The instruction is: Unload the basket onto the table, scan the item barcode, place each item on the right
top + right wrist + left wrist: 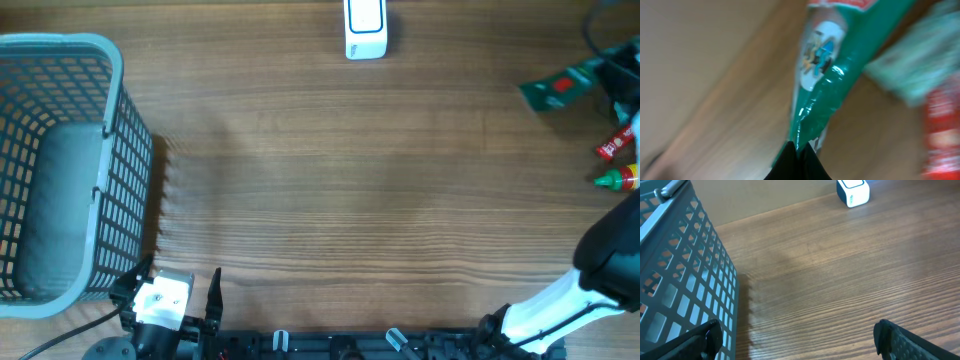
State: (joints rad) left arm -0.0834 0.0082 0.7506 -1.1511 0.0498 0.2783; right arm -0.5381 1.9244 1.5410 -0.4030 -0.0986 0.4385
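The item is a green plastic packet (558, 88) with a red patch, at the far right of the table. In the right wrist view the green packet (840, 75) hangs blurred, and my right gripper (799, 150) is shut on its edge. From overhead, my right gripper (612, 70) is a dark shape at the packet's right end. A white scanner (365, 28) stands at the back middle; the left wrist view also shows the scanner (853, 191). My left gripper (178, 272) rests open by the front left edge, and in its own view the left gripper (797, 330) holds nothing.
A grey mesh basket (110, 150) fills the left side, its wall (685, 280) close beside my left fingers. A red tube (618, 145) and a green-and-yellow tube (618, 180) lie at the right edge. The right arm (590, 280) rises from the front right corner.
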